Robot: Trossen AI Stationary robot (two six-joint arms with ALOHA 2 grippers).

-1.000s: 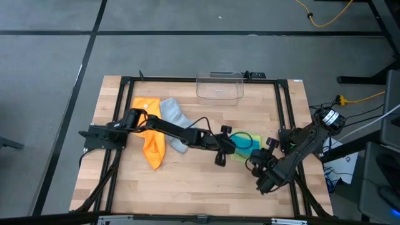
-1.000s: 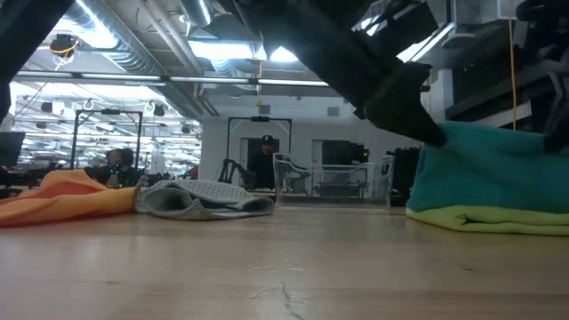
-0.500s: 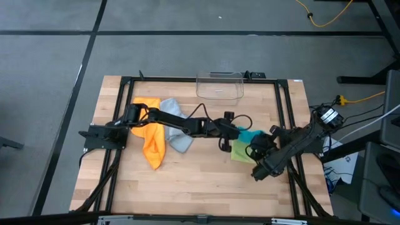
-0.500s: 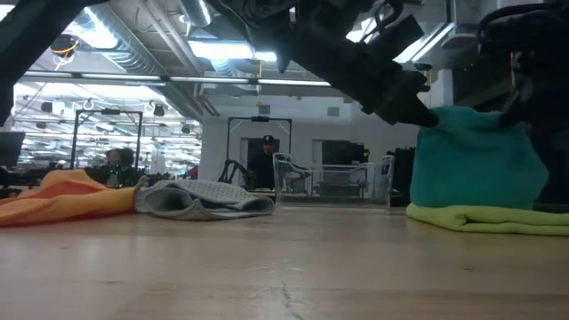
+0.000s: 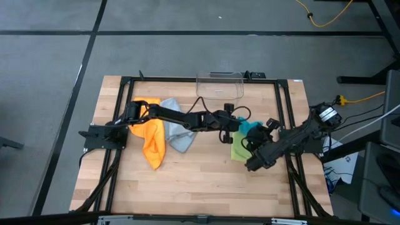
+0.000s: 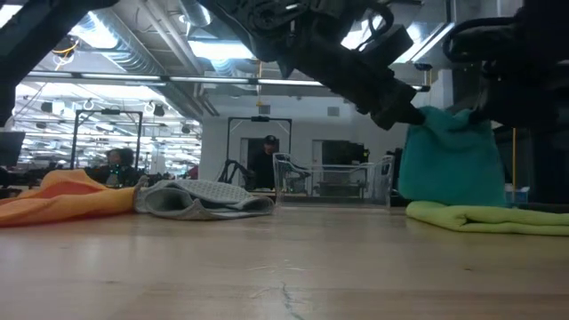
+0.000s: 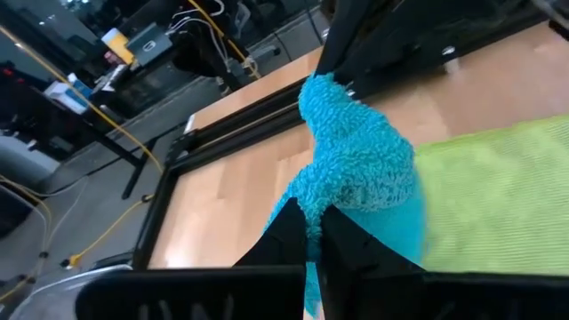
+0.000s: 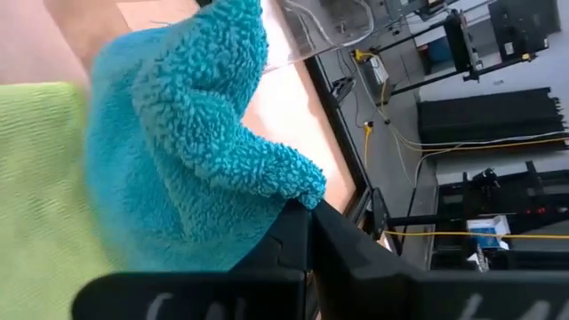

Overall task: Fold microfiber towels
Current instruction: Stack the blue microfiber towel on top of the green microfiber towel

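Wooden table (image 5: 187, 181) under me: my left gripper (image 5: 237, 127) and right gripper (image 5: 256, 139) each pinch a corner of the teal towel (image 6: 446, 160), lifted above the lime towel (image 6: 484, 216). I judge both corners should travel level. Four towels: also one orange (image 5: 153, 139), one grey (image 5: 177, 128); one bin (image 5: 219, 85).

Nubbly teal towel (image 7: 360, 169), smooth wooden table (image 5: 187, 181)
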